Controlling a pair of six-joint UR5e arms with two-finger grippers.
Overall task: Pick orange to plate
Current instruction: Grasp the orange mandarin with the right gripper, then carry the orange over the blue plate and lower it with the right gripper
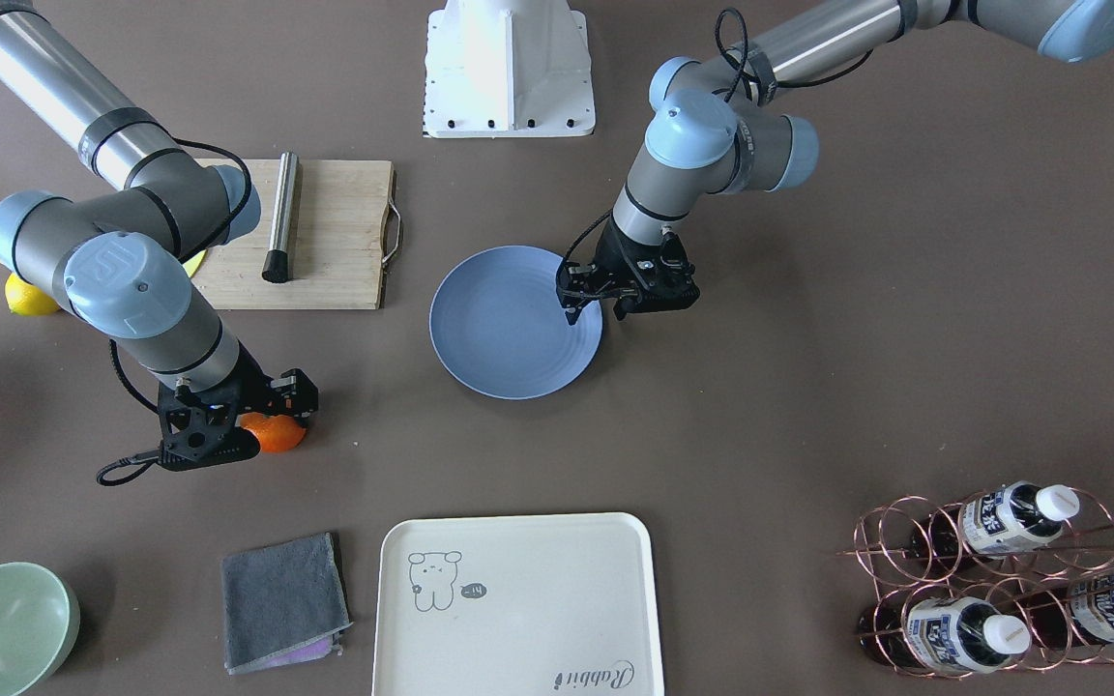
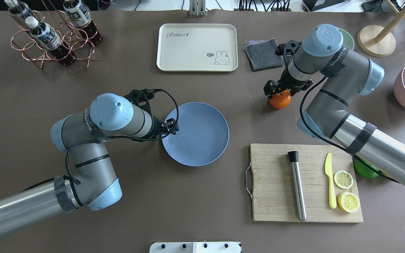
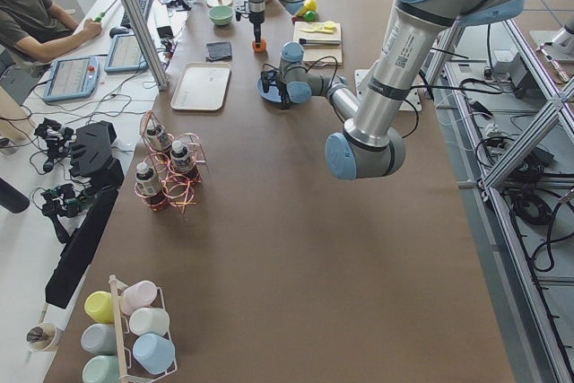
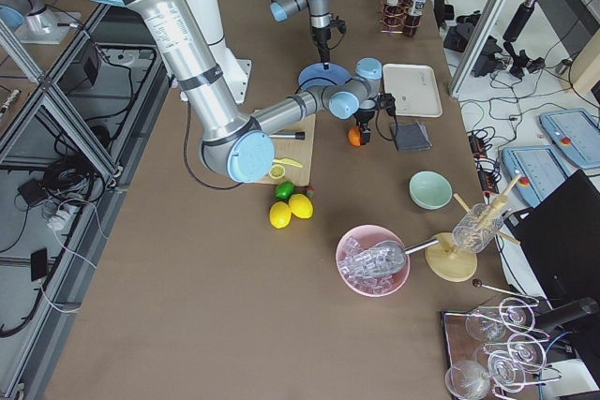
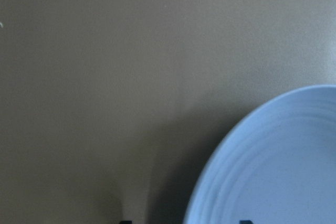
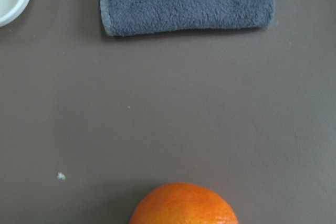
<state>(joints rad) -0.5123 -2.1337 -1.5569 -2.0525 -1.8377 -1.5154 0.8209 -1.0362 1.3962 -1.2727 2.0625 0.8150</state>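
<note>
At the right gripper: low, directly over the orange; clamped or loose, impossible to tell. For the orange: on the brown worktop, near a grey cloth, well apart from the blue plate. At the left gripper: spread apart, astride the blue plate's rim. Farther out: a cream tray and a wooden cutting board with lemon slices.

Plate: round, shallow, matte periwinkle blue, faint concentric rings; lies flat, right way up, near the centre of the table. Orange: small, round, bright orange, finely pitted skin; positioned toward the robot's right, well apart from the plate
</note>
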